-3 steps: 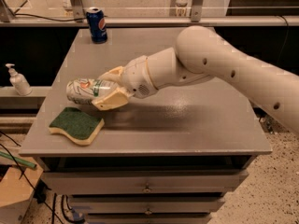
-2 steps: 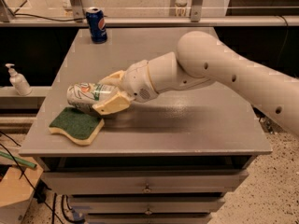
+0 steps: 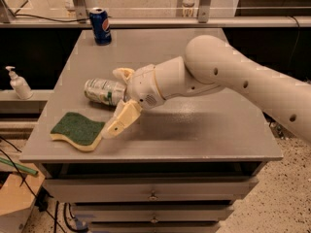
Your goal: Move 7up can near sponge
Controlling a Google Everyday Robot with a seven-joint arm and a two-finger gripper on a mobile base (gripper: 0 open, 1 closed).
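Observation:
The 7up can (image 3: 101, 91), silvery with green markings, lies on its side on the grey table (image 3: 204, 125), left of centre. My gripper (image 3: 114, 101) is at the can's right end, open. One cream finger (image 3: 121, 74) is behind the can and the other finger (image 3: 119, 121) splays down in front of it, its tip close to the sponge. The sponge (image 3: 77, 129), dark green on pale yellow foam, lies flat at the front left corner, a short gap in front of the can.
A dark blue Pepsi can (image 3: 100, 25) stands upright at the table's back left. A soap pump bottle (image 3: 18, 84) stands on a lower ledge to the left. Drawers (image 3: 153, 193) sit under the tabletop. A cardboard box (image 3: 17, 198) and cables are on the floor at left.
The fingers have spread apart and no longer clamp the can. The can now rests on the table, slightly further right and back than before.

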